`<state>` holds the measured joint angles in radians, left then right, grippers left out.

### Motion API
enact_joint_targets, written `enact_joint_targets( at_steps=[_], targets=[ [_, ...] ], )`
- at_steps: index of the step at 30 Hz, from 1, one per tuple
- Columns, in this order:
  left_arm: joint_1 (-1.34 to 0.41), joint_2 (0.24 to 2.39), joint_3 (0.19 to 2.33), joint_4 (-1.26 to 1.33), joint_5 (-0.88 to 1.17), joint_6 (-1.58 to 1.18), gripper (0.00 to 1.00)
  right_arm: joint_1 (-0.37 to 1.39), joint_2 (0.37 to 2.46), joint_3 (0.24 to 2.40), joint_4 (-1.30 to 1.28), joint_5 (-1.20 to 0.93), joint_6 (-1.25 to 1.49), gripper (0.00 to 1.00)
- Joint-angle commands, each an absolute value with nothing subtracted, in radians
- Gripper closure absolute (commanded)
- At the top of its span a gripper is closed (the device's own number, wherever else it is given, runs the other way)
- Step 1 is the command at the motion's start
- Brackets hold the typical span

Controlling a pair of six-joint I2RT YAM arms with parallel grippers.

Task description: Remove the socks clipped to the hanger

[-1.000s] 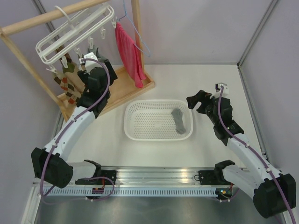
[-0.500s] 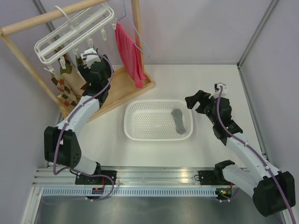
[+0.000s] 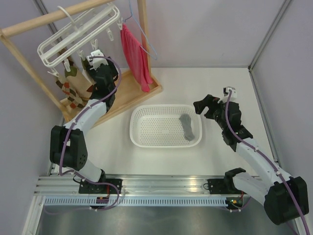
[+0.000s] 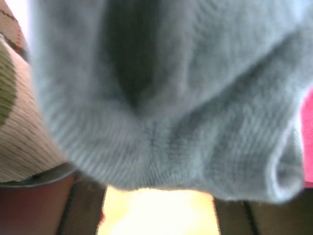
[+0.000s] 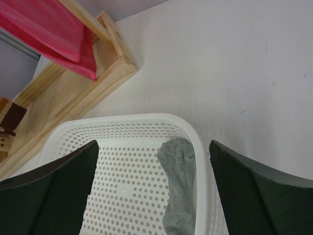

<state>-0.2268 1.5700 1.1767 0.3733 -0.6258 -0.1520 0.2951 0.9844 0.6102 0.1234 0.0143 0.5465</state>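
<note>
Left jaws, hidden behind a close grey sock [image 4: 161,107], cannot be judged; right jaws are held spread near the basket [image 5: 197,141].

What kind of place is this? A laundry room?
Probably a robot test lab, not a home: two robot arms bolted to a table, a wooden rack holding a clip hanger with socks, and a mesh basket.

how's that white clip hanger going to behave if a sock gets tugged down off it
The hanger hangs only by its hook over the wooden rail and sits tilted, so it will probably swing and tip toward the pull. It looks like thin plastic, likely light and a bit flexible. Its clips dangle loosely, so they may sway rather than resist.
</note>
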Motion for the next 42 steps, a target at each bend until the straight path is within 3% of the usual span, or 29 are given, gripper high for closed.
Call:
enact_joint_targets(
  at_steps=[1, 2, 5, 6, 9, 17, 26, 34, 42],
  targets=[
    [-0.229, 1.534, 1.152, 0.5, -0.626, -0.087, 0.29, 0.29, 0.997, 0.604, 0.184, 0.002, 0.548, 0.03],
    [-0.229, 1.535, 1.151, 0.508, -0.624, -0.072, 0.33, 0.29, 0.999, 0.604, 0.186, 0.003, 0.546, 0.03],
    [-0.229, 1.532, 1.137, 0.551, -0.624, -0.057, 0.63, 0.29, 0.999, 0.603, 0.189, 0.003, 0.546, 0.04],
    [-0.229, 1.529, 1.121, 0.561, -0.624, -0.057, 0.77, 0.291, 1.0, 0.601, 0.189, 0.003, 0.545, 0.04],
    [-0.233, 1.508, 1.098, 0.594, -0.62, -0.057, 0.98, 0.291, 0.999, 0.604, 0.19, 0.003, 0.546, 0.04],
    [-0.238, 1.333, 1.037, 0.588, -0.577, -0.046, 0.98, 0.291, 0.996, 0.606, 0.195, 0.002, 0.54, 0.04],
    [-0.238, 1.103, 0.985, 0.365, -0.397, -0.087, 0.98, 0.317, 0.973, 0.603, 0.239, -0.095, 0.551, 0.05],
    [-0.236, 1.003, 0.997, 0.164, -0.238, -0.149, 0.98, 0.563, 1.072, 0.696, 0.359, -0.046, 0.59, 0.06],
    [-0.236, 0.976, 1.017, 0.058, -0.201, -0.152, 0.98, 0.771, 1.267, 0.949, 0.446, -0.008, 0.603, 0.07]
  ],
)
